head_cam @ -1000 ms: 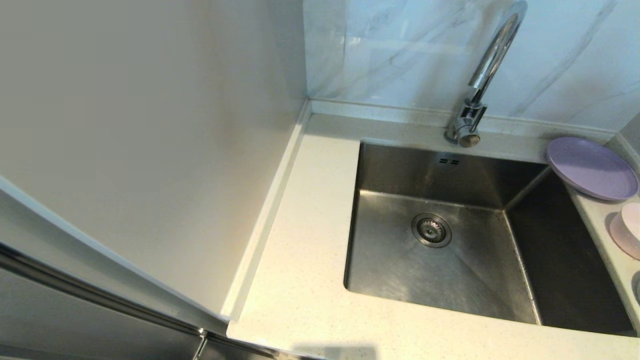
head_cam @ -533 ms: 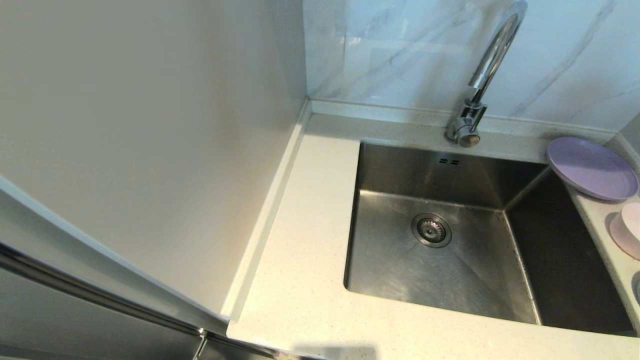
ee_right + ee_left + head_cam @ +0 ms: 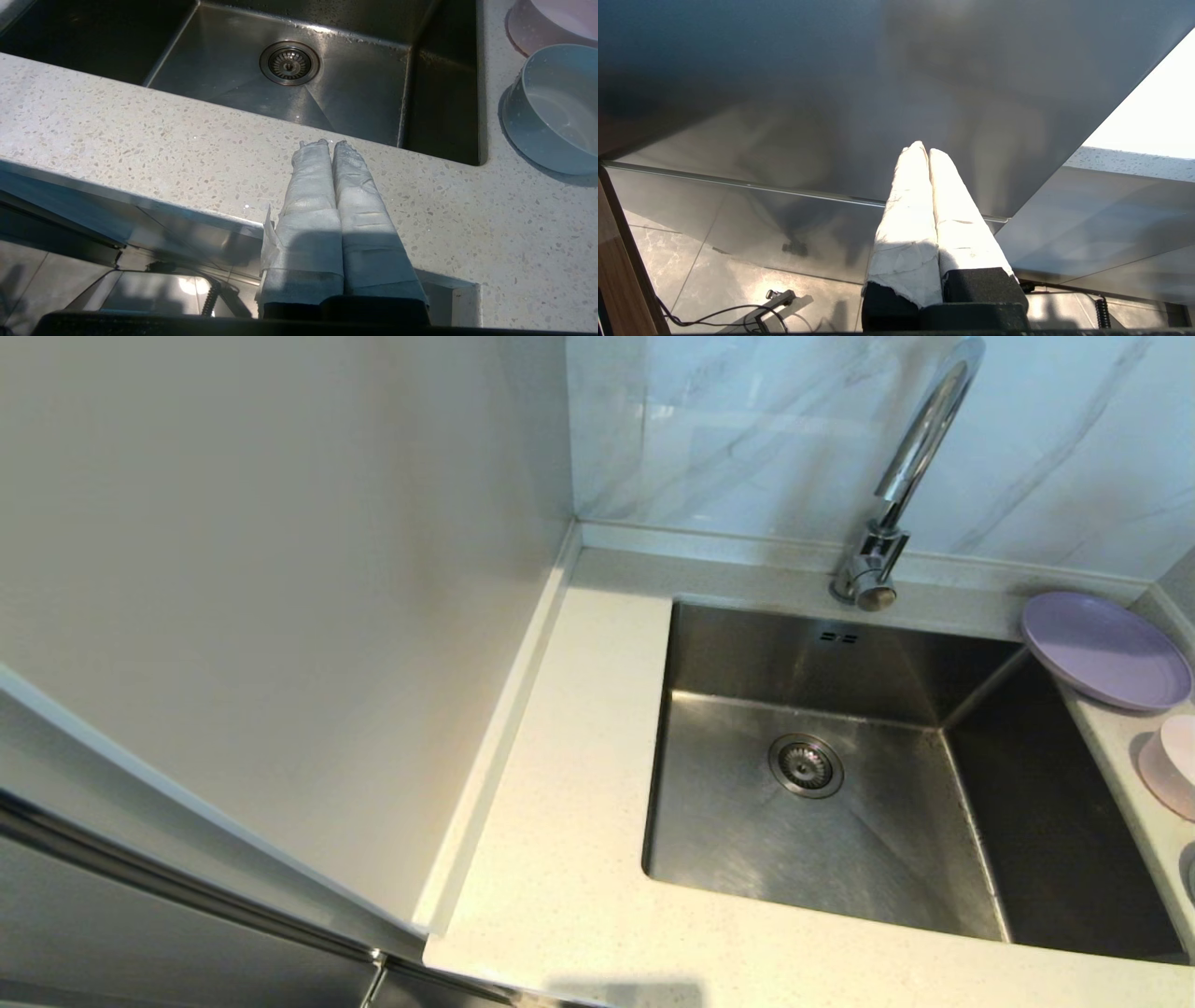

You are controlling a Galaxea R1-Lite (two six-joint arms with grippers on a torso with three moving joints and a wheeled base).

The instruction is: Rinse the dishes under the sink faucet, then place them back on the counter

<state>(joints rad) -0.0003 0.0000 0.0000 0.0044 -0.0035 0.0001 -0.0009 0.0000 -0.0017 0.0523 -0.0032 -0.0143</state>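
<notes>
Wrist views show left tool and right tool closed, empty.

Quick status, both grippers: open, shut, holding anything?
Left gripper: shut, holding nothing, parked low beside a steel panel.
Right gripper: shut, holding nothing, at the counter edge before the sink.
</notes>
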